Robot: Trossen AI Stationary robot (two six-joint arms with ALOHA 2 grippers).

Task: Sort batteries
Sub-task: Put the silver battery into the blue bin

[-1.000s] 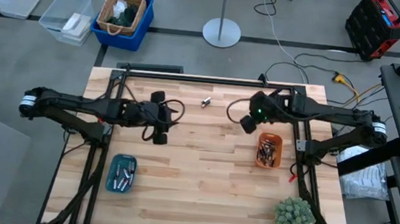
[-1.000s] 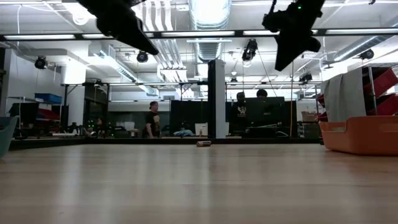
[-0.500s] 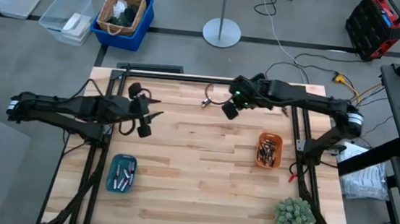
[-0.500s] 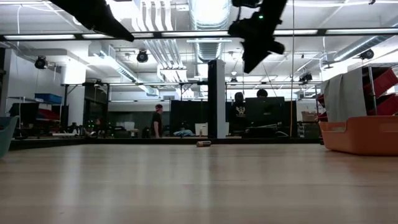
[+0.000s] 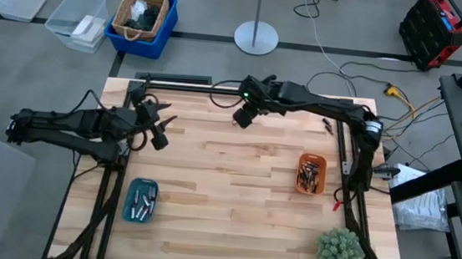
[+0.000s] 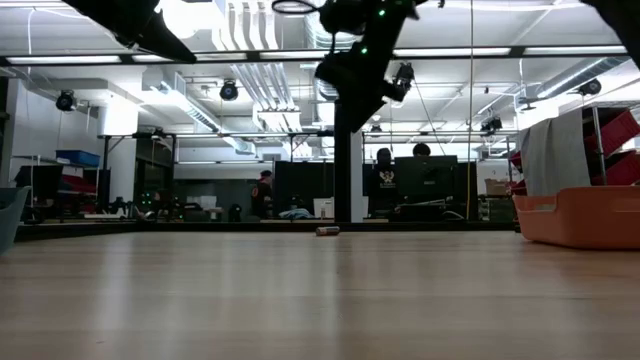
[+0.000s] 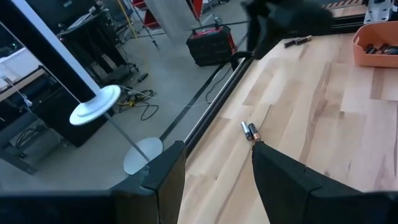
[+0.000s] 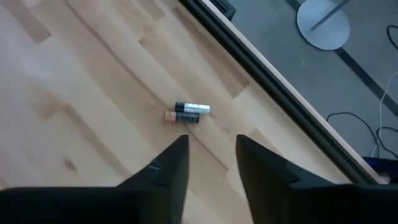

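Batteries mostly sorted: some in orange tray (image 5: 311, 173), some in teal tray (image 5: 140, 200). Four loose batteries (image 8: 188, 112) left: two touching near the surface's far edge, two more further right. Right gripper (image 5: 244, 116) hovers over the touching pair, jaws open, empty. Left gripper (image 5: 157, 130) waits aside, jaws open, empty.

Two loose batteries (image 8: 188, 112) lying side by side near table (image 5: 233, 197) back edge, two more further right; two trays sitting on table: one teal (image 5: 140, 200), one orange (image 5: 311, 173), battery counts unreadable.
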